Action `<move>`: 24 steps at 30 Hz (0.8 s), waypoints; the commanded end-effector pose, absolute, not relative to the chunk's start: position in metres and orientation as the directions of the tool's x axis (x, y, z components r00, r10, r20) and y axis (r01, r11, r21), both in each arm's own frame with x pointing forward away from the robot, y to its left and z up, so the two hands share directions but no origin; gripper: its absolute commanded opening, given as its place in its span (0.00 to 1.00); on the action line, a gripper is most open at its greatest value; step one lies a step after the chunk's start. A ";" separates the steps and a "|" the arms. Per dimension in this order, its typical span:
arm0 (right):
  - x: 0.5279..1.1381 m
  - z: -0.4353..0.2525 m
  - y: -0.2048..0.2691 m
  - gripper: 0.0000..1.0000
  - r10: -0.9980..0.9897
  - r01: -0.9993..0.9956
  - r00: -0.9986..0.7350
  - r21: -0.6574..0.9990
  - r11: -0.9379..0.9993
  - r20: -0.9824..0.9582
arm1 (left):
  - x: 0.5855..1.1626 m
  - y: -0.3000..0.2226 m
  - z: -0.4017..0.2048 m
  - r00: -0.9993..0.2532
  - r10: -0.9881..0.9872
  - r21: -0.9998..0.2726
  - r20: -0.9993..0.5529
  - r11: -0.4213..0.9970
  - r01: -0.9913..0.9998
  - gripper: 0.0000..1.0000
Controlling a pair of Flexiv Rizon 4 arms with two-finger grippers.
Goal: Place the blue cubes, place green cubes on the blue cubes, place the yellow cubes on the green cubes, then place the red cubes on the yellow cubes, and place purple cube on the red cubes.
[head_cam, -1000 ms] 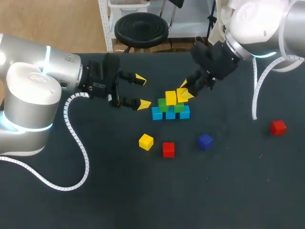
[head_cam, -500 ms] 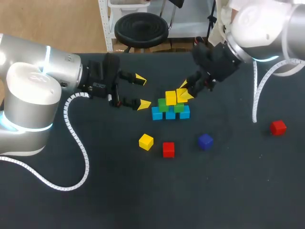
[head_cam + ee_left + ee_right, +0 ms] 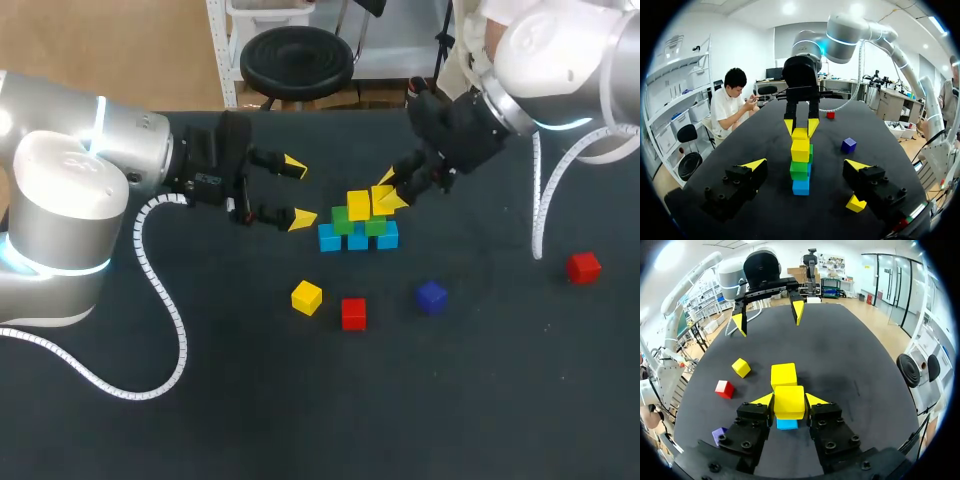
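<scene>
The right gripper, upper centre-right, clamps a small yellow cube between both fingers; in the head view its yellow tips blur into the cube. Beneath it are the row of blue cubes, the green cubes, one largely hidden, and a placed yellow cube. The left gripper, left of them, has its fingers spread wide.

Your left arm extends level, its left gripper spread wide. Your right arm angles down, right gripper clamping a yellow cube.
</scene>
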State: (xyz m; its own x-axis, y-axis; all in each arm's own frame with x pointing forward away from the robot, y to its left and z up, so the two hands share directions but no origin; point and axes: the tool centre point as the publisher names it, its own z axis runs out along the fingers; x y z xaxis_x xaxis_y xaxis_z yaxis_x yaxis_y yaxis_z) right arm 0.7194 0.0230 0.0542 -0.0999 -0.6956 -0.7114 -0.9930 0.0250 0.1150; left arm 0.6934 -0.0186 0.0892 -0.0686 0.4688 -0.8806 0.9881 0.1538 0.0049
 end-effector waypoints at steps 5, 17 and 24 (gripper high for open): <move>0.717 0.055 0.023 0.00 -0.691 -0.994 -0.094 0.112 0.019 -0.716 | 0.693 -0.018 0.088 -0.065 0.465 0.008 -0.883 0.154 0.988 1.00; 0.716 0.055 0.025 0.00 -0.692 -0.993 -0.092 0.116 0.012 -0.716 | 0.693 -0.018 0.088 -0.065 0.465 0.008 -0.883 0.154 0.988 1.00; 0.717 0.055 0.025 0.00 -0.693 -0.993 -0.089 0.117 0.006 -0.716 | 0.693 -0.018 0.088 -0.065 0.465 0.008 -0.883 0.154 0.988 1.00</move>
State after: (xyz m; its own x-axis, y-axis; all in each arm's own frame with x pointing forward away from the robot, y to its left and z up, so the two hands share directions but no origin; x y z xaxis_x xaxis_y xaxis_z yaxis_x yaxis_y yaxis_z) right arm 0.7159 0.0250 0.0551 -0.0899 -0.6940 -0.7143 -0.9932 0.0095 0.1159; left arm 0.6934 -0.0186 0.0892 -0.0686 0.4688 -0.8806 0.9881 0.1538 0.0049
